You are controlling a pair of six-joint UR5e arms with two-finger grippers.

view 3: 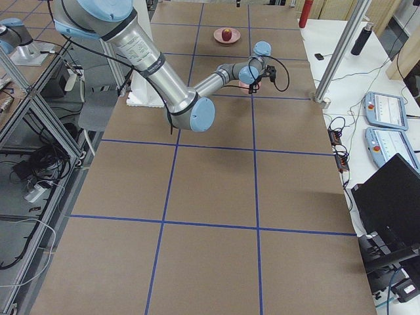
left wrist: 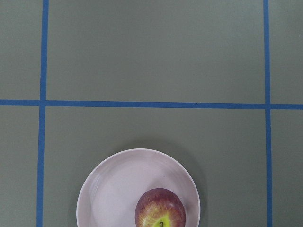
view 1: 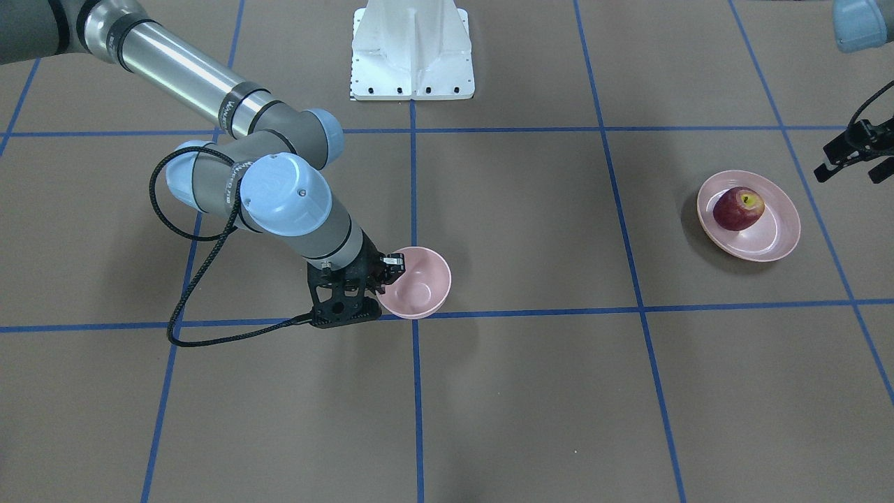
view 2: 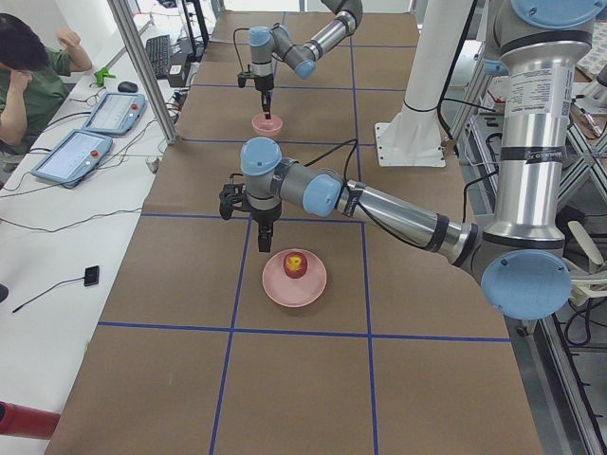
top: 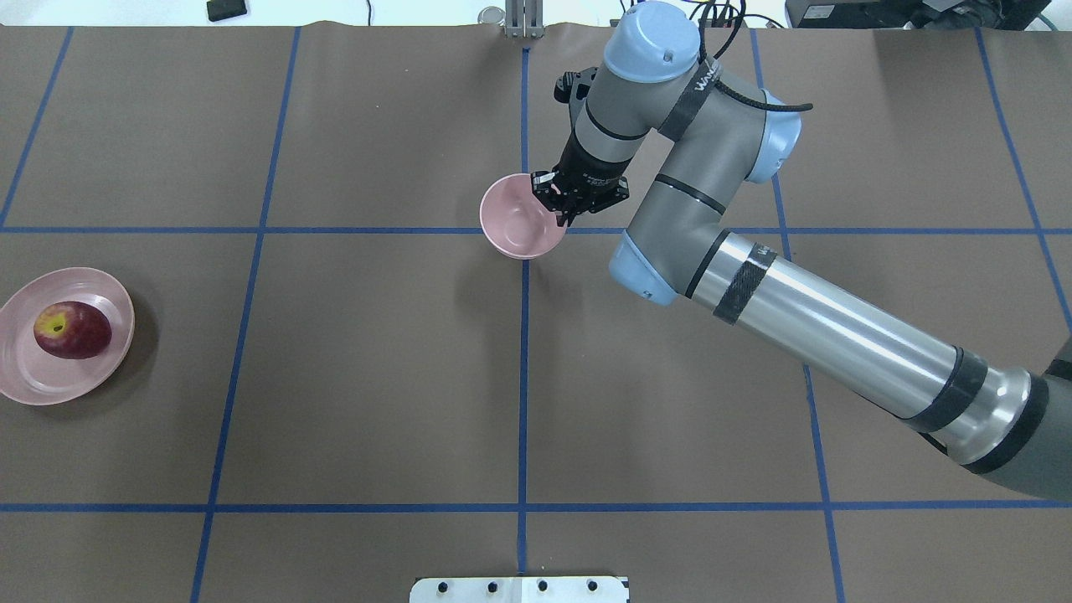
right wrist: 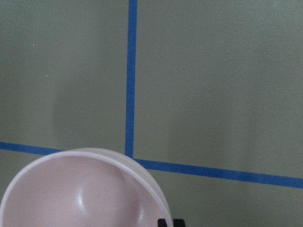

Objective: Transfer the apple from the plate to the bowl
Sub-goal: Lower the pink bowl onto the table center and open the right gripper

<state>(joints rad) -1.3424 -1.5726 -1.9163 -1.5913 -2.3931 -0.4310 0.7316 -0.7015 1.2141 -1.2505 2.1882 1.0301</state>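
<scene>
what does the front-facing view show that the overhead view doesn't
Only front-facing: the left end effector, open, hanging beside the plate and apart from it. Only overhead: the far edge of the table and a small black object beyond it. Both: the apple lying on the plate, and the right end effector clamped on the rim of the empty bowl.
</scene>
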